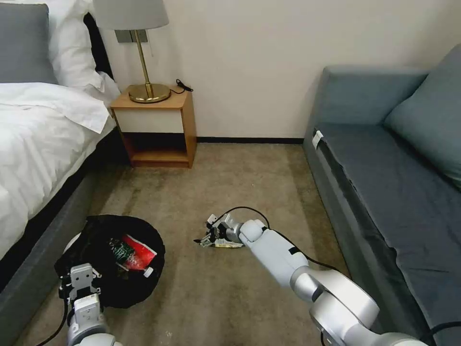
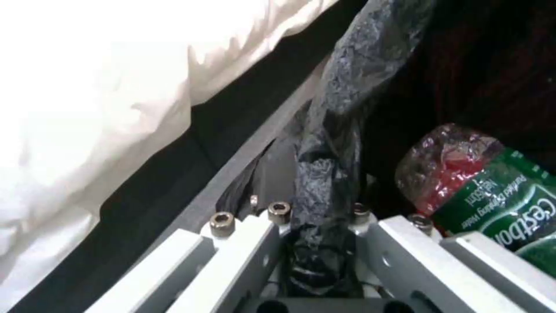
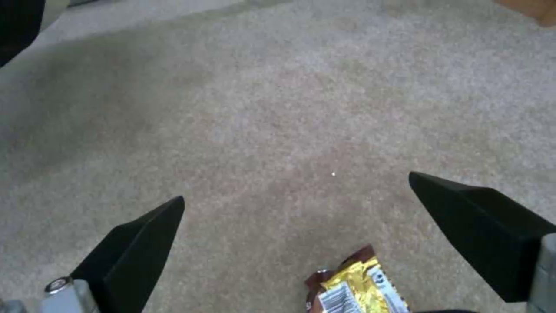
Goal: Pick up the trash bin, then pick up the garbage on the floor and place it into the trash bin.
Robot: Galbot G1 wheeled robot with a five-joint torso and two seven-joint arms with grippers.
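Left gripper clamped on bin rim at 7 o'clock; right gripper spread apart over wrapper on carpet, centre.

The head camera looked down over the carpet; both wrist cameras sat close, sharing its bin and wrapper.

1. The left gripper is clamped on the trash bin's rim, its two pale metal fingers pressed to either side of the crinkled black plastic bag.
2. Inside the trash bin, just beside the gripper, lies a clear bottle with a green label, touching a red packet.
3. On the rim's outer side hangs a white bedsheet over a dark bed base.
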